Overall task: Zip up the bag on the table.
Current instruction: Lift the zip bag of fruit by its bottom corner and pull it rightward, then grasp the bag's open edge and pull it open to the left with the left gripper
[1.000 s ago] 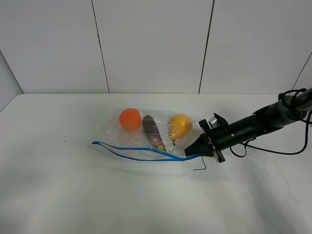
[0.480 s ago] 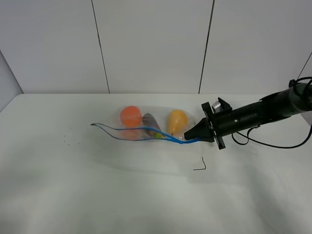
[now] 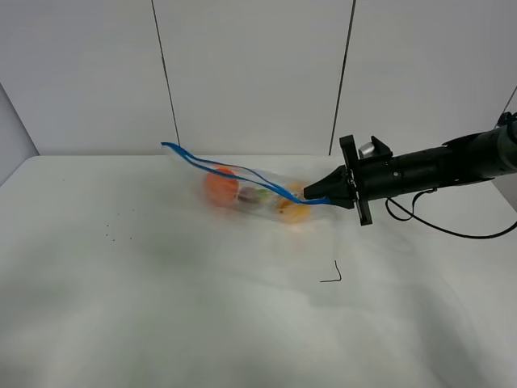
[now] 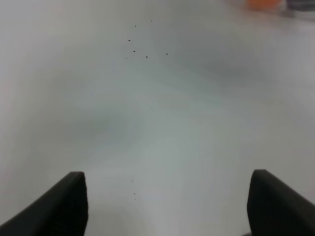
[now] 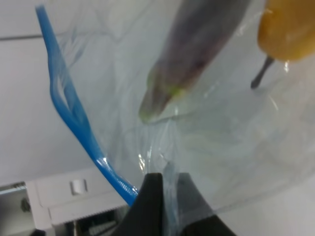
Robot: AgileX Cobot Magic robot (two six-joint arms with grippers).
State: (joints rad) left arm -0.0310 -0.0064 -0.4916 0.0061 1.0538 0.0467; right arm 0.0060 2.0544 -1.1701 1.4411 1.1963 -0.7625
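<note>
The bag (image 3: 250, 192) is clear crinkly plastic and hangs partly lifted off the table (image 3: 202, 307). Its blue zipper strip (image 3: 218, 171) slopes up to the left from the gripped corner, and its two sides stand apart. Orange, purple and yellow produce show through the plastic. My right gripper (image 3: 309, 194) is shut on the bag's right corner beside the strip's end. The right wrist view shows the fingers (image 5: 150, 201) pinching the plastic, with the blue strip (image 5: 74, 118) beside them. My left gripper (image 4: 167, 209) stands open above bare table and is out of the exterior view.
A small black corner mark (image 3: 332, 276) lies on the table in front of the right gripper. Tiny black specks (image 3: 113, 234) dot the table's left side. White wall panels stand behind the table. The right arm's cable (image 3: 436, 228) trails over the right side.
My right gripper has risen and moved back, lifting the bag's corner. The blue strip swung from lying on the table to sloping up to the left, and the produce shifted.
</note>
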